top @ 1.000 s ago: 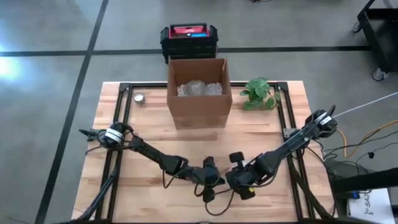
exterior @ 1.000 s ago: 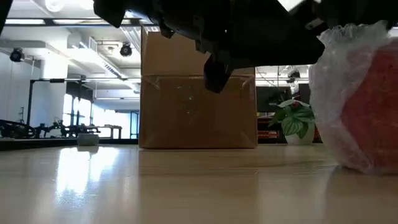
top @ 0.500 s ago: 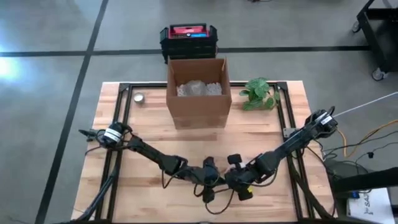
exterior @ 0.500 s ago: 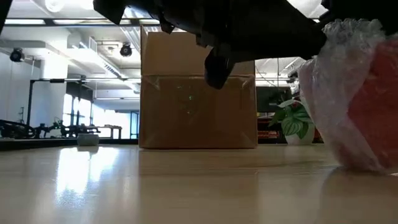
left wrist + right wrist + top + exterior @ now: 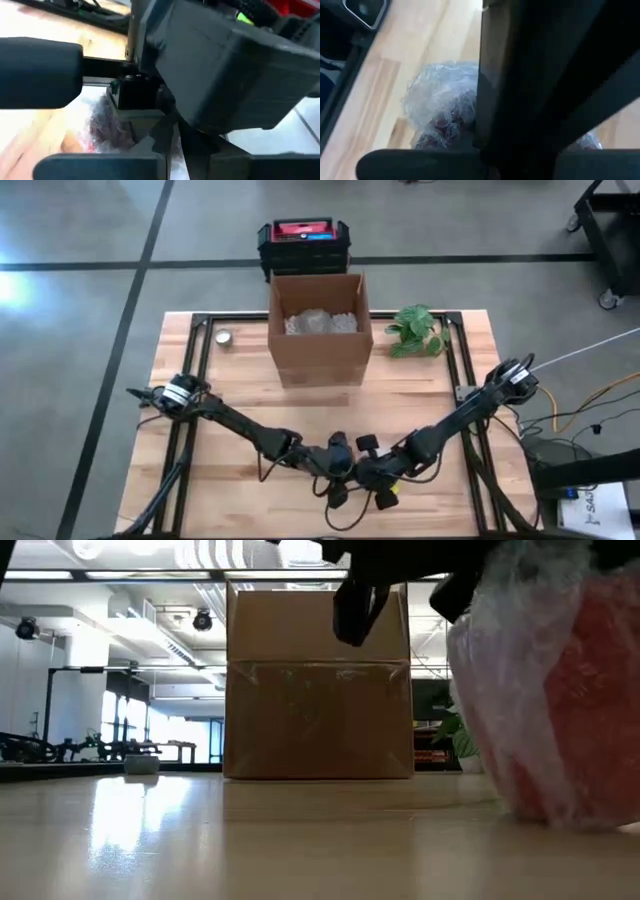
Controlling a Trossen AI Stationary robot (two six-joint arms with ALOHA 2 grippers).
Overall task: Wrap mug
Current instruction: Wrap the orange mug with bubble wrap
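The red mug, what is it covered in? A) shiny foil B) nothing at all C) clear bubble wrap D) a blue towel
C: the low view shows the red mug bundled in clear bubble wrap near the table's front edge, with both arms meeting over it.

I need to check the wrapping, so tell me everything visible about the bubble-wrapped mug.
The red mug in clear bubble wrap rests on the light wooden table near its front edge, wrap crinkled all round, red showing through. Both dark arms crowd over it; the right pincer sits on it, the left pincer alongside.
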